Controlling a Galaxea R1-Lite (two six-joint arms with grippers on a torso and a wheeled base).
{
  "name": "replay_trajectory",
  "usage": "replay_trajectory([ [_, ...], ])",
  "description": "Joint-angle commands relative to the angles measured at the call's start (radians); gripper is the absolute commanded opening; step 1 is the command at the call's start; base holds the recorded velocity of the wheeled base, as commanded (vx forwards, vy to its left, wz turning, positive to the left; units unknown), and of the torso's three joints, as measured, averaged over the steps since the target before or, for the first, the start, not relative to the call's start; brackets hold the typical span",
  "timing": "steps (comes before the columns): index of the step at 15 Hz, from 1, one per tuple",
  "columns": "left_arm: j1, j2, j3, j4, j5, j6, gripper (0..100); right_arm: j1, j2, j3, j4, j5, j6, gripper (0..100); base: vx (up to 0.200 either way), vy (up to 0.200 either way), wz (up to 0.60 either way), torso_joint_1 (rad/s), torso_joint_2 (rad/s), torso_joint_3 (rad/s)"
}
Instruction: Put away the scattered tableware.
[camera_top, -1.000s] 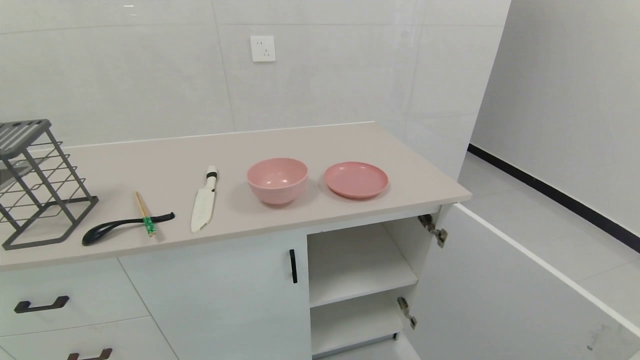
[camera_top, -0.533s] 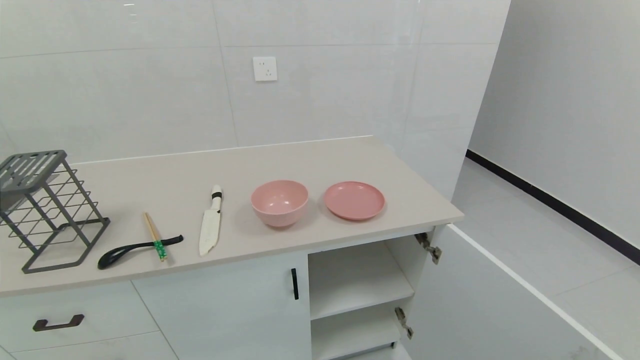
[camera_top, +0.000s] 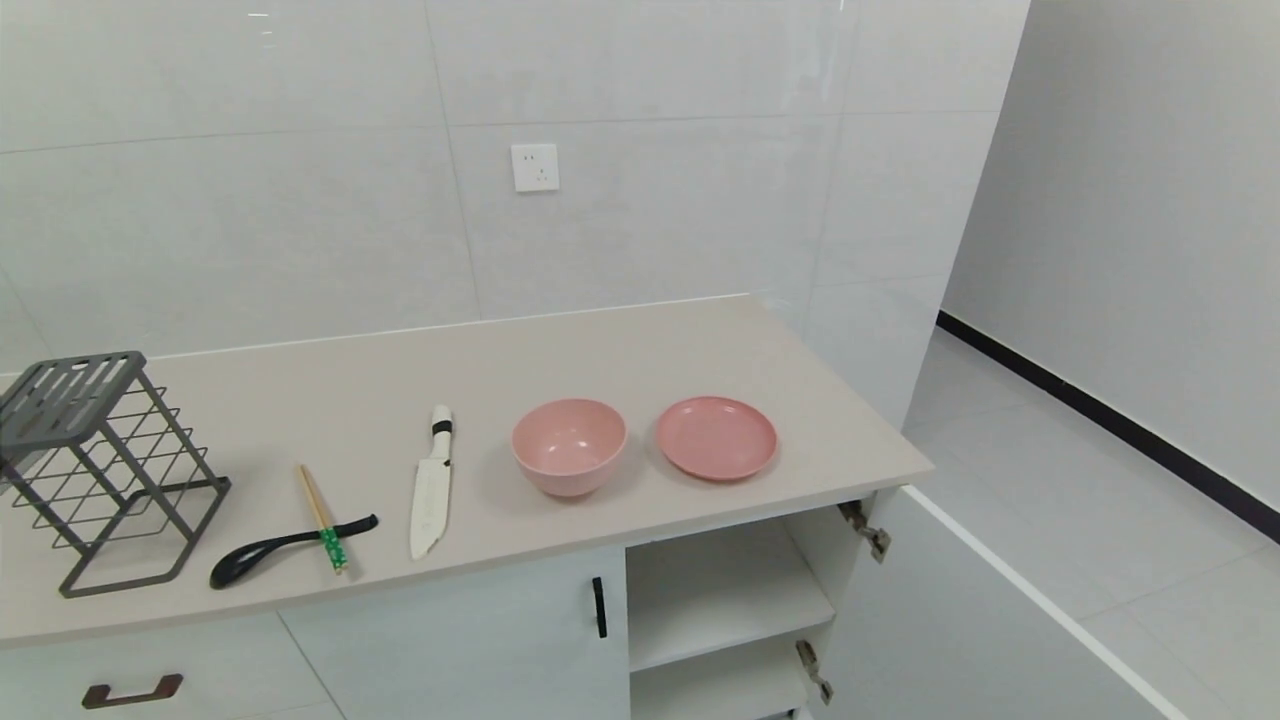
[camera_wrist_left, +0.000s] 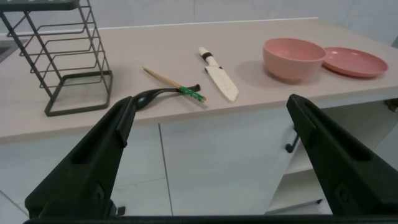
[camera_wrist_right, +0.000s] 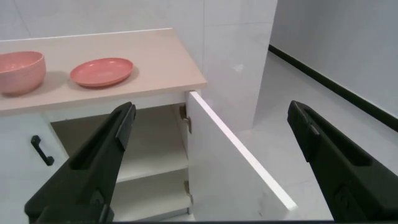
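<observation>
jaws, left and right, gape apart; bowl sits beside plate on counter.

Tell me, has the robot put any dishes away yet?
Not yet. Done: the cupboard door stands open. In hand: nothing; both sets of jaws are open. Left: the bowl, plate, knife, chopsticks and spoon all lie on the counter.
</observation>
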Motion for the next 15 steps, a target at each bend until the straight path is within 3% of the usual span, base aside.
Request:
replay_trajectory([
  [1,0.000,0.000,0.000,-0.001,0.000,0.000,100,0.000,0.000,0.000,0.001,0.000,0.000,100,0.200,0.000,0.00,0.036,-0.01,-0.022],
  [9,0.000,0.002,0.000,-0.001,0.000,0.000,100,0.000,0.000,0.000,-0.001,0.000,0.000,100,0.000,0.000,0.00,0.000,0.00,0.000],
  [12,0.000,0.002,0.000,-0.001,0.000,0.000,100,0.000,0.000,0.000,-0.001,0.000,0.000,100,0.000,-0.200,0.00,0.001,0.00,0.002],
  [15,0.000,0.002,0.000,-0.001,0.000,0.000,100,0.000,0.000,0.000,-0.001,0.000,0.000,100,0.000,0.000,0.00,0.000,0.00,0.000],
])
